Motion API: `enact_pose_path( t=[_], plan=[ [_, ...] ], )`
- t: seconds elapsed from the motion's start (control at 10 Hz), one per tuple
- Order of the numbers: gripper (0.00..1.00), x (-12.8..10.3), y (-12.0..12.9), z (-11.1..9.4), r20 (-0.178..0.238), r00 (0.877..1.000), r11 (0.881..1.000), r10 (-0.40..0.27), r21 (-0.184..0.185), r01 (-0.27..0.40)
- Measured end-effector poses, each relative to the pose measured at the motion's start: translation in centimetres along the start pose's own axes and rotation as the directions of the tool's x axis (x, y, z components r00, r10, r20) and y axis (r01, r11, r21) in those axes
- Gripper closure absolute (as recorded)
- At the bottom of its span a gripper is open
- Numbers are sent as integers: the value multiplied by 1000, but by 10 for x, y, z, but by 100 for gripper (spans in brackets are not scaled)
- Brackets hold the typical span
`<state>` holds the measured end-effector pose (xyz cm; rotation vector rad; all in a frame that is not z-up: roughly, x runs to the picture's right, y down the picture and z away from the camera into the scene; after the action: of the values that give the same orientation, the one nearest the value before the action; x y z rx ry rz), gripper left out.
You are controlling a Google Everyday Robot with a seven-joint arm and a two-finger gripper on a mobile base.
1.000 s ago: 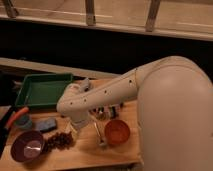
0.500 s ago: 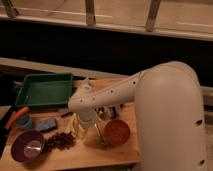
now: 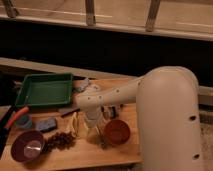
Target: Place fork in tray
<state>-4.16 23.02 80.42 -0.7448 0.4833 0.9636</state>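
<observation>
The green tray (image 3: 45,90) sits at the back left of the wooden table, with nothing in it that I can see. My gripper (image 3: 92,128) hangs from the white arm and points down at the table's middle, well right of and in front of the tray, just left of the orange bowl (image 3: 116,131). A slim dim shape that may be the fork (image 3: 101,138) lies or hangs just below the gripper, next to the orange bowl. I cannot tell whether it is held.
A purple bowl (image 3: 27,146) stands at the front left, with dark grapes (image 3: 61,141) beside it. A pale banana-like piece (image 3: 74,124), a blue sponge (image 3: 46,125) and a black stick-like utensil (image 3: 70,112) lie between tray and gripper; a blue cup stands at the table's left edge. The arm's bulky white body (image 3: 170,120) fills the right.
The wrist has shifted a little to the right, toward the orange bowl, and the gripper sits slightly lower over the table. The objects on the table have not moved.
</observation>
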Motion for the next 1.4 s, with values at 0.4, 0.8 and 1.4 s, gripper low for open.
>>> enact_pose_path(
  t=[0.4, 0.8, 1.4],
  plan=[
    [20, 3, -3, 13, -42, 999, 1000, 24, 18, -23],
    [42, 3, 0, 23, -67, 998, 999, 19, 36, -17],
    [98, 0, 1, 17, -61, 998, 999, 13, 35, -11]
  ],
)
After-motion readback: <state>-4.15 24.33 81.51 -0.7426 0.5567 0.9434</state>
